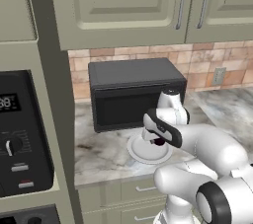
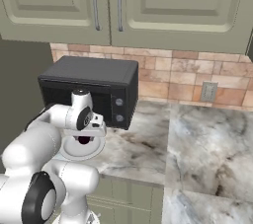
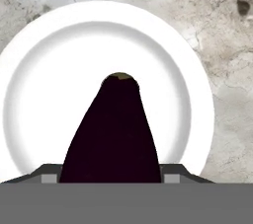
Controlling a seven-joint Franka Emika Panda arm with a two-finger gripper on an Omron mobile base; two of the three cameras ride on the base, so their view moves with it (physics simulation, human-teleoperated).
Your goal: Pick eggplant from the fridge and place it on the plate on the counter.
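The dark purple eggplant (image 3: pixel 116 134) is held roughly level, and my gripper (image 3: pixel 111 174) is shut on its thick end. Right below it lies the round white plate (image 3: pixel 39 70), with the eggplant's tip over the plate's middle. In the left base view the gripper (image 1: pixel 157 138) hovers just above the plate (image 1: pixel 143 155) on the marbled counter (image 1: pixel 99 154), in front of the microwave. The right base view shows the eggplant (image 2: pixel 85 140) as a dark spot under the hand, over the plate (image 2: pixel 74 153). The fridge is out of view.
A black microwave (image 1: pixel 133 92) stands close behind the plate against the brick backsplash. A black built-in oven (image 1: pixel 20 129) sits in the tall cabinet to the left. Sage-green upper cabinets (image 2: pixel 148 6) hang overhead. The counter (image 2: pixel 197 139) runs on to the right.
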